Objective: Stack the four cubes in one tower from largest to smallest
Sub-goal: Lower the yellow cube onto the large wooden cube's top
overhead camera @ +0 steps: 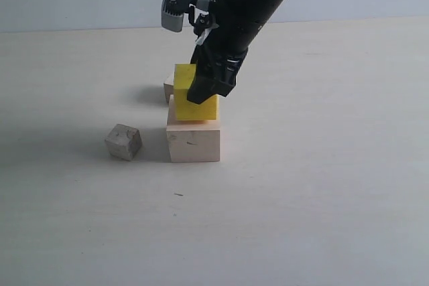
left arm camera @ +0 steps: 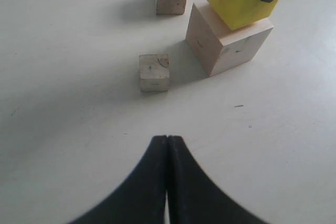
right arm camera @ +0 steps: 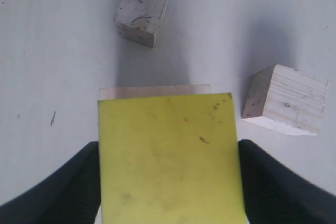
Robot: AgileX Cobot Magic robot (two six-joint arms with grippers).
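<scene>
Exterior view gives me the right gripper [overhead camera: 211,92] reaching down from the upper right, its jaws set on either side of the yellow cube [overhead camera: 201,110]. In the right wrist view the two dark fingers [right arm camera: 58,192] sit flush against opposite faces of that cube, so I read it as pinched between them. The yellow cube sits on top of the large pale cube [overhead camera: 193,144], set toward the back of it and turned a little off square. A strip of the wooden top shows in front. From these angles I cannot quite tell whether its underside lies flat on the wood or one edge is lifted slightly.

The large pale cube stands on the table [overhead camera: 322,185], near the middle of the scene. The small greyish cube [overhead camera: 123,142] lies on the table to its left, close by but not touching, and rotated so a corner faces the camera. The second small cube [overhead camera: 168,90] sits behind the stack on the left side — mostly hidden from the front, plain to see in both wrist views.

The left gripper [left arm camera: 167,142] has its fingertips pressed together with nothing between them, hanging over bare table, apart from the small greyish cube.
</scene>
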